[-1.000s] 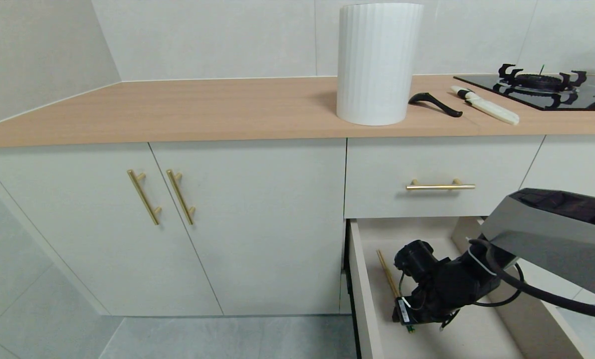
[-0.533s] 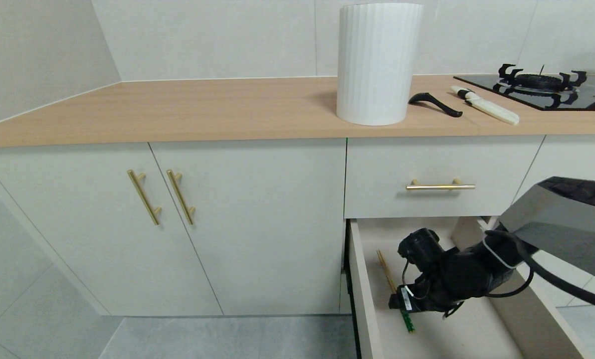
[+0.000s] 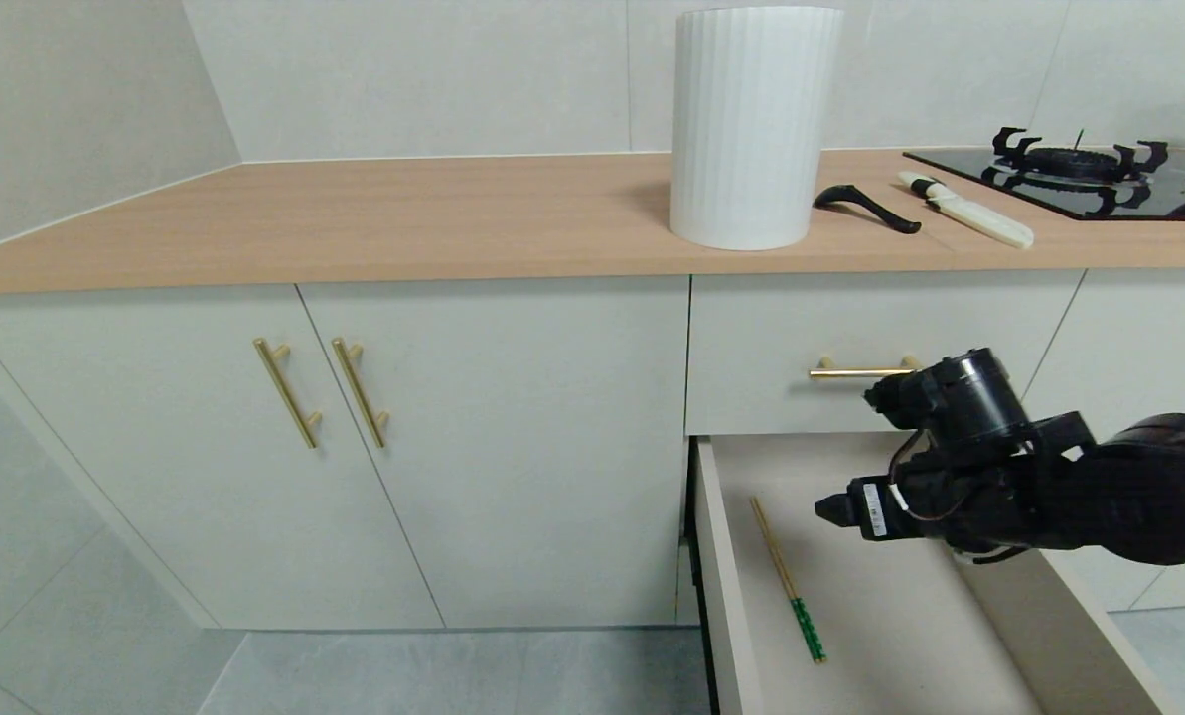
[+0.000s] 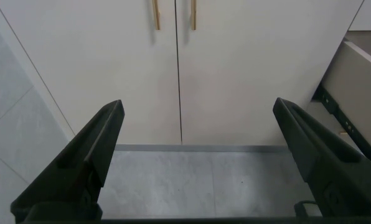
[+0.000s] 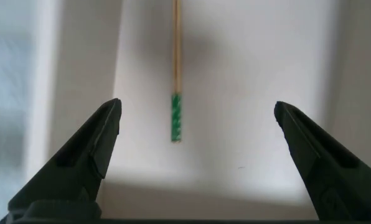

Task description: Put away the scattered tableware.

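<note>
Shows right gripper (image 3: 835, 508) spread wide and empty over the chopstick (image 3: 786, 579) in the open drawer (image 3: 726, 586); risks clipping the handle (image 3: 855, 372) above when lifting

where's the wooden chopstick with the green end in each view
Head view: the wooden chopstick with the green end lies in the open pale drawer, near its left wall.
Right wrist view: it lies on the drawer floor, ahead of the open right gripper.
Left wrist view: this faces the pale cabinet doors instead.
Shared landmark: the drawer, whose side shows here too.
</note>
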Controlling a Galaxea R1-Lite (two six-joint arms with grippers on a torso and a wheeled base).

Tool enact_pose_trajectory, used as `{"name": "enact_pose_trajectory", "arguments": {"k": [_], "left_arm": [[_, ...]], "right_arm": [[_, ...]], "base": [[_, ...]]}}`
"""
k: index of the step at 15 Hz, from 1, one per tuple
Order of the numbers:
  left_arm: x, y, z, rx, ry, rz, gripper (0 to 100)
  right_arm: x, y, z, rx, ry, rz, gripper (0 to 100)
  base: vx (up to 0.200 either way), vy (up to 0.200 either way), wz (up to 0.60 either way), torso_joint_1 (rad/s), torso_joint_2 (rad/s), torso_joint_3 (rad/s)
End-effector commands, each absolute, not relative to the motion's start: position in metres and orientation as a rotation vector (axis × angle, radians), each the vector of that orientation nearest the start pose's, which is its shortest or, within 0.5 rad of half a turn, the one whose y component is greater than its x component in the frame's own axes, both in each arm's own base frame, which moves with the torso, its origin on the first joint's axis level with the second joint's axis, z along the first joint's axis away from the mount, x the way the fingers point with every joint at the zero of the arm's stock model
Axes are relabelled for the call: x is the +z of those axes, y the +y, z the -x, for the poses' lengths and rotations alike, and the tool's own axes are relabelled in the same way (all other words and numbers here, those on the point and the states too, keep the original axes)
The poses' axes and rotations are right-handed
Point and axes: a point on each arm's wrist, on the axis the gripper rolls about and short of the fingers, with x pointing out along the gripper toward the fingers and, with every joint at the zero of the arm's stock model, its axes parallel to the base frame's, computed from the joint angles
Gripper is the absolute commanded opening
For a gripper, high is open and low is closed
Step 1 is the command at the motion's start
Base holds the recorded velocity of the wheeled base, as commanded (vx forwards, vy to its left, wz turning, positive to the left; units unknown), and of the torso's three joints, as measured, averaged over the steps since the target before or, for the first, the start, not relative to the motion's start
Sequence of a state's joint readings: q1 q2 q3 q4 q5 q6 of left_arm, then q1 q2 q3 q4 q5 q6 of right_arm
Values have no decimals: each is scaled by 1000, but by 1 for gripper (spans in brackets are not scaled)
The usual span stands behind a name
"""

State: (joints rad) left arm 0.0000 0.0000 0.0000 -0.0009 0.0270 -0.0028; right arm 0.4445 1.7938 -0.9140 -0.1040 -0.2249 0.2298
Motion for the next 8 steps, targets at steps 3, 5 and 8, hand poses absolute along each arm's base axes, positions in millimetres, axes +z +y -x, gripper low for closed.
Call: {"name": "enact_pose_trajectory", "arguments": {"k": [3, 5, 8], "left_arm": [[76, 1, 23, 28, 0, 2, 100], [76, 1, 23, 28, 1, 3, 100], [76, 1, 23, 28, 0, 3, 100]], "right_arm": [[187, 102, -253, 78, 569, 37, 100], [194, 98, -251, 69, 546, 28, 100], [196, 96, -249, 74, 538, 52, 100]], "base": [[0, 0, 0, 0, 0, 0], [0, 0, 0, 0, 0, 0], [0, 0, 0, 0, 0, 0]]}}
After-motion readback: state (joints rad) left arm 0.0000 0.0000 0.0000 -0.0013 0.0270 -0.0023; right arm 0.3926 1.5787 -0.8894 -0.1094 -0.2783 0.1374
